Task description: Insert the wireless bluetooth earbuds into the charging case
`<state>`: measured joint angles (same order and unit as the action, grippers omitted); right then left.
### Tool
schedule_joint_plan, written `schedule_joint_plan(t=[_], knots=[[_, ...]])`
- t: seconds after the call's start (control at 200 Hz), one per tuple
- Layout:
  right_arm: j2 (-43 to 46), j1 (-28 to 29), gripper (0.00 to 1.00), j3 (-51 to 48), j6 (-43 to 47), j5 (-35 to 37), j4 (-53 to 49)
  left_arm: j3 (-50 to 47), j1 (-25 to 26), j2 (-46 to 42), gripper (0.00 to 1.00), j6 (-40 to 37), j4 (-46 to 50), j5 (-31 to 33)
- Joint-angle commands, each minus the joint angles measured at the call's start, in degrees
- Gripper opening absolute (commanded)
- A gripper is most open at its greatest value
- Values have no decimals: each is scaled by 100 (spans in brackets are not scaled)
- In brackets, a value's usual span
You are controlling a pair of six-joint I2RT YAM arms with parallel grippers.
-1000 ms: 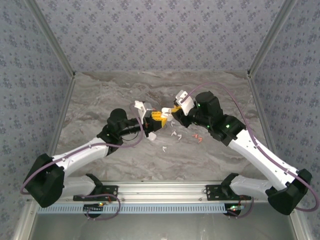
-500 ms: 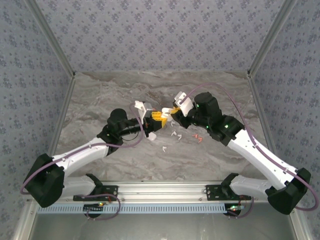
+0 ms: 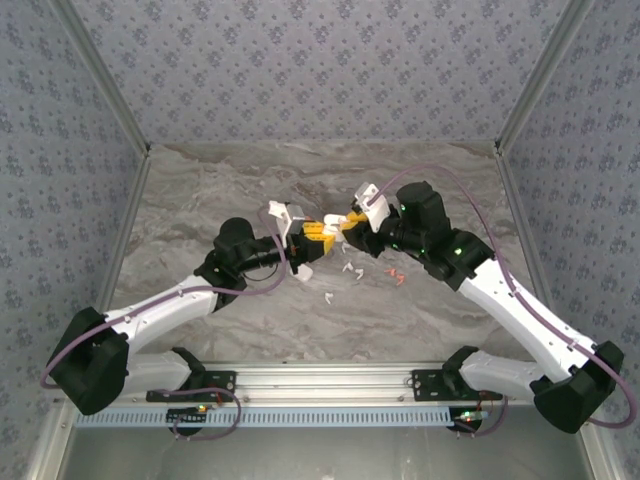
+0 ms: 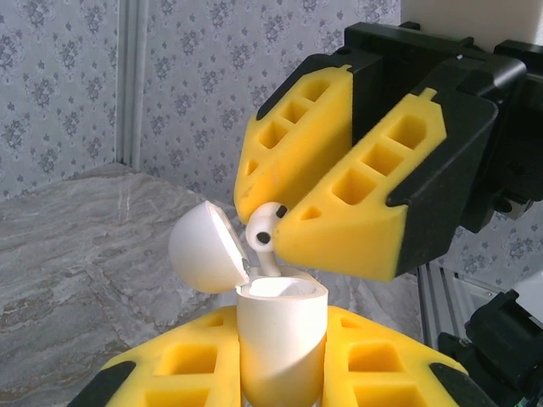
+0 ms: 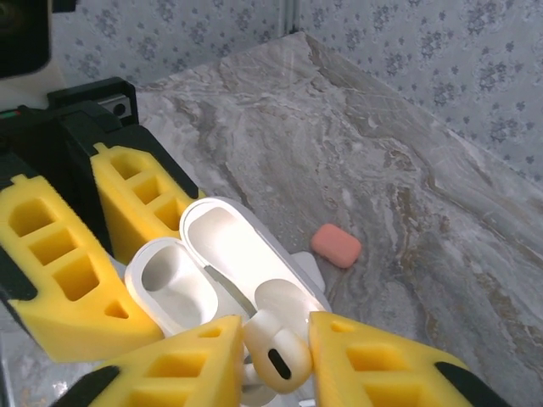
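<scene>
Left fingers (image 4: pixel 373 360) clamp the open case (image 4: pixel 280 331); right fingers (image 5: pixel 382 356) pinch an earbud (image 5: pixel 276 348) over the case; released tilted, it could jam or fall beside the case.

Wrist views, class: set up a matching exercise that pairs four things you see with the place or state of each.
1 charging case
2 white earbud
3 case lid
4 red-orange case

a swung open
b lying on the table
c between the right gripper's fingers
d clamped in the left gripper

Pairs: 1d, 2c, 3a, 4b
</scene>
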<state>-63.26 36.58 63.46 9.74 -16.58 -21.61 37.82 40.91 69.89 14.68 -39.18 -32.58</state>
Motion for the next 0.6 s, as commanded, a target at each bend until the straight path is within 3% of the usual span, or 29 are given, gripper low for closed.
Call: schedule_joint_plan(t=[0.0, 0.135, 0.37, 0.595], knots=[[97, -247, 36, 112, -465, -720, -8, 245, 30, 7, 0, 53, -411, -85], [103, -529, 53, 233, -862, -1259, 104, 252, 46, 16, 0, 51, -446, -95], [250, -945, 68, 248, -1493, -1397, 344, 233, 67, -5, 0, 21, -446, 9], [329, -960, 66, 7, -1702, -599, -185, 6, 58, -394, 0, -461, -41, 982]])
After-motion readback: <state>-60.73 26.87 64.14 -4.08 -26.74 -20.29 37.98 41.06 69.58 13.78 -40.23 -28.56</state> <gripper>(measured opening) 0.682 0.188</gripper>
